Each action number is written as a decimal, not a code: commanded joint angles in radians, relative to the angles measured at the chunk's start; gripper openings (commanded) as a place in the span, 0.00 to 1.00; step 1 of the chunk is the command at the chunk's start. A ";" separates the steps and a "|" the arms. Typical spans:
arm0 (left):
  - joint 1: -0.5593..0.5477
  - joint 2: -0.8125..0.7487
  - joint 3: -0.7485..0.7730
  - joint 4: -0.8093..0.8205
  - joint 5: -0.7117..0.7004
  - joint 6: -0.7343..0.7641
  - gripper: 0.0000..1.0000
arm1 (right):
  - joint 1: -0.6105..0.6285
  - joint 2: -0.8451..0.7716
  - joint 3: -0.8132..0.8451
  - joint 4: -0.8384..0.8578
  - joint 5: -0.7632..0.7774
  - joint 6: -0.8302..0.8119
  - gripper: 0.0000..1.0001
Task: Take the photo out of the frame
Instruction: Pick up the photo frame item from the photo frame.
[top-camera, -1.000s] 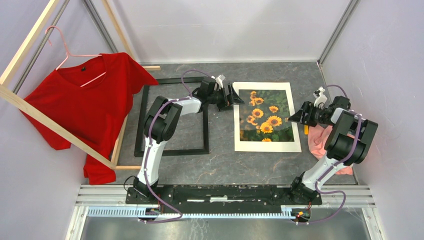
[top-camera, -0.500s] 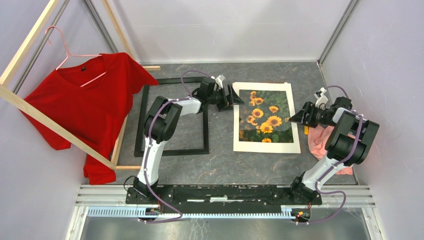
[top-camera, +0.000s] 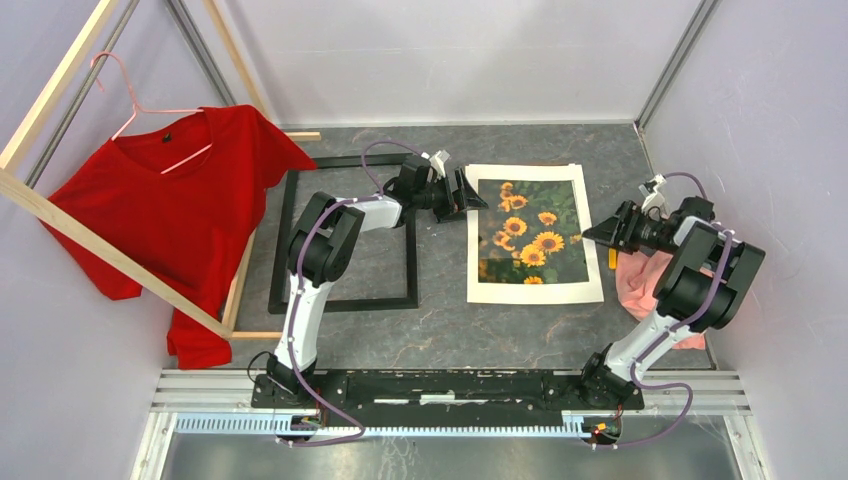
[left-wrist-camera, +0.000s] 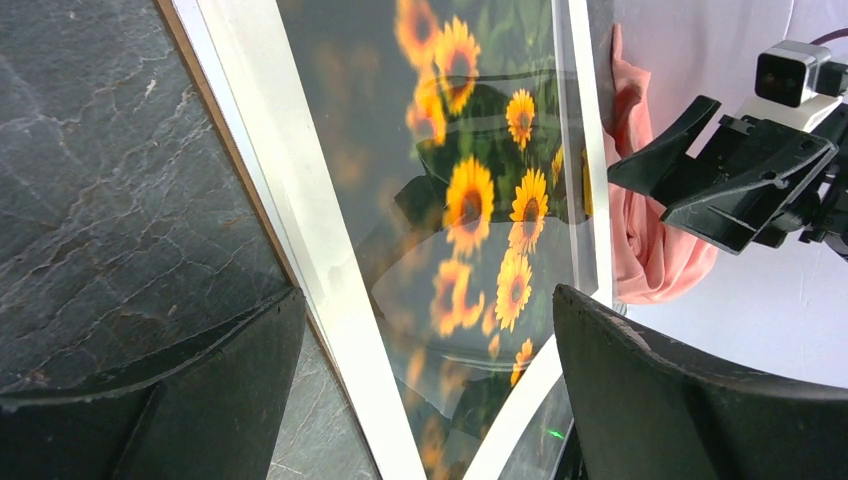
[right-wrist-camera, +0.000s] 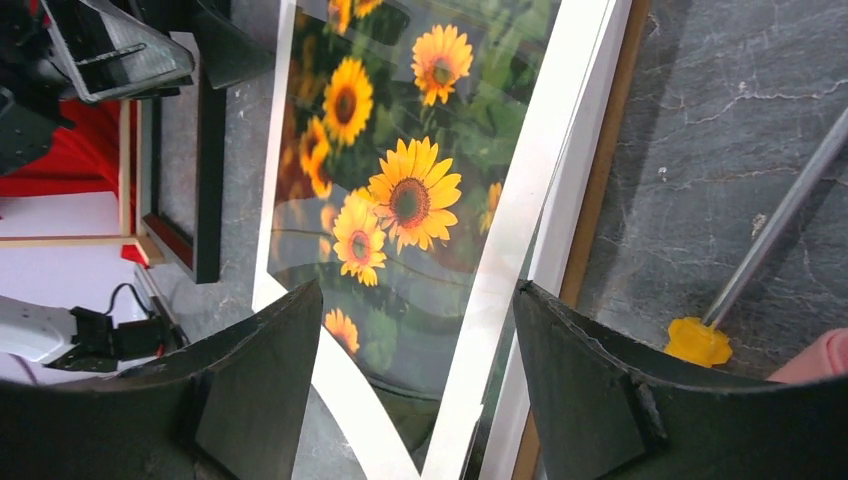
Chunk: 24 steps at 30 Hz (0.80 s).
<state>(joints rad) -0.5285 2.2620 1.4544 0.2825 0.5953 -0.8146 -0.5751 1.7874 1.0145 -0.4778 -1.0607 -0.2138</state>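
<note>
The photo (top-camera: 528, 232) of sunflowers lies flat on the table inside a white mat (top-camera: 530, 292), outside the frame. A glossy reflecting sheet covers it. The black frame (top-camera: 345, 302) lies on the table to its left, with only table showing inside it. My left gripper (top-camera: 468, 196) stands open over the mat's left edge, the photo (left-wrist-camera: 470, 200) showing between its fingers (left-wrist-camera: 428, 295). My right gripper (top-camera: 592, 235) is open at the mat's right edge, above the photo (right-wrist-camera: 400, 170); its jaws (right-wrist-camera: 418, 290) hold nothing. A frame bar (right-wrist-camera: 208, 180) shows at the left of the right wrist view.
A brown backing board edge (right-wrist-camera: 600, 200) shows under the mat. A yellow-handled screwdriver (top-camera: 612, 258) and a pink cloth (top-camera: 640, 285) lie right of the mat. A red shirt (top-camera: 170, 220) hangs on a wooden rack (top-camera: 90, 240) at the left.
My right gripper has risen slightly, still at the mat's right edge. The left arm, the photo and the frame have stayed in place.
</note>
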 joint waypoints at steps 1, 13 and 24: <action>-0.015 0.001 -0.040 -0.078 0.018 -0.012 1.00 | -0.025 0.049 0.030 -0.017 -0.116 0.013 0.76; -0.015 0.011 -0.060 -0.068 0.020 -0.016 1.00 | -0.084 0.255 0.129 -0.396 -0.363 -0.360 0.74; -0.016 0.009 -0.066 -0.064 0.018 -0.018 1.00 | -0.081 0.292 0.146 -0.471 -0.337 -0.441 0.72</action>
<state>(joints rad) -0.5278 2.2589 1.4319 0.3206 0.5980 -0.8146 -0.6647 2.0632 1.1301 -0.8829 -1.3617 -0.5903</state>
